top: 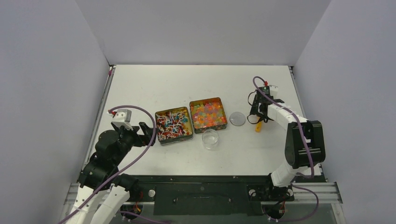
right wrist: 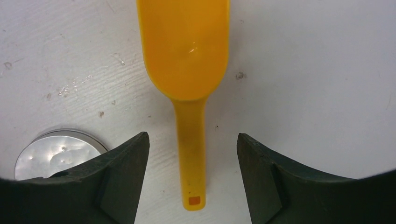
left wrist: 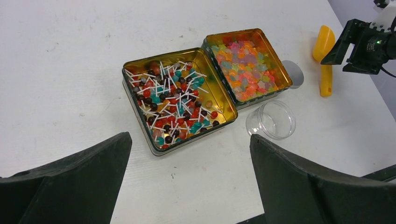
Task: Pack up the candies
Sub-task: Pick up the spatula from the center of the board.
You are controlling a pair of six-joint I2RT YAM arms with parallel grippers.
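Between the right jaws lies the handle of the orange scoop (right wrist: 189,70); they stand partly open on either side of it, with bare tabletop (top: 154,88) showing in both gaps, so nothing is gripped; the scoop lies flat and its bowl is empty. Just beside it rests a round silver lid (right wrist: 56,154). The left jaws are spread wide and hold nothing, hanging over the tabletop near the left tin (left wrist: 220,103). All the candies (left wrist: 173,105) sit in the two open tins: red, blue and dark ones on white sticks in the left; orange, yellow, pink and green beads in the right tin (left wrist: 236,35). The clear jar (left wrist: 271,120) in front of the tins is open and empty. By my reading, packing has not begun; picking up the scoop, scooping, filling the jar and probably lidding it all remain. The tabletop is white, scuffed and speckled; plain pale walls (top: 196,28) close three sides; a black rail (top: 201,191) carries the arms.
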